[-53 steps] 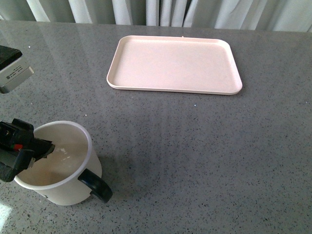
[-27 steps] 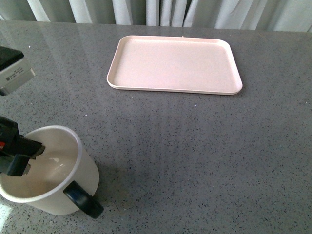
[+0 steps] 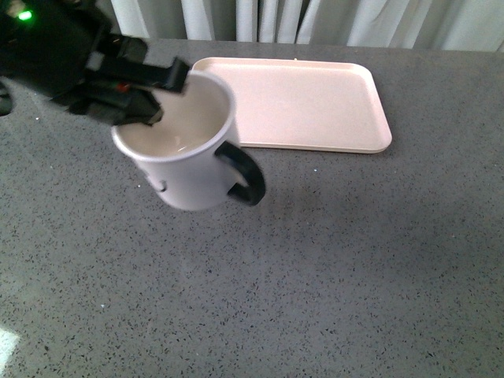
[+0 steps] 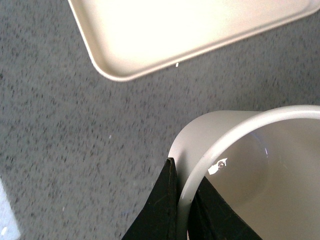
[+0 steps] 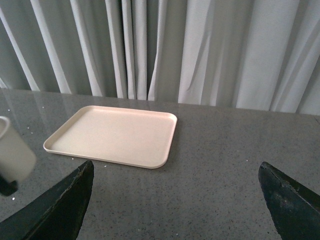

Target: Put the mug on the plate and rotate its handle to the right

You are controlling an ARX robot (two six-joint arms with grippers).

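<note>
Left tool [image 3: 157, 96] pinches the rim of the mug [image 3: 185, 161], one finger inside the wall and one outside, and holds it tilted above the grey surface [image 3: 354, 260]. The mug's black handle [image 3: 244, 175] sticks out to the robot's right and slightly toward the camera. The mug hangs just beside the near left corner of the pink plate [image 3: 315, 102], not on it; the left wrist view shows bare surface between them. Right tool [image 5: 175, 165] is spread wide with nothing between its fingers, well apart from the plate. Curtains [image 5: 200, 50] hang behind.
</note>
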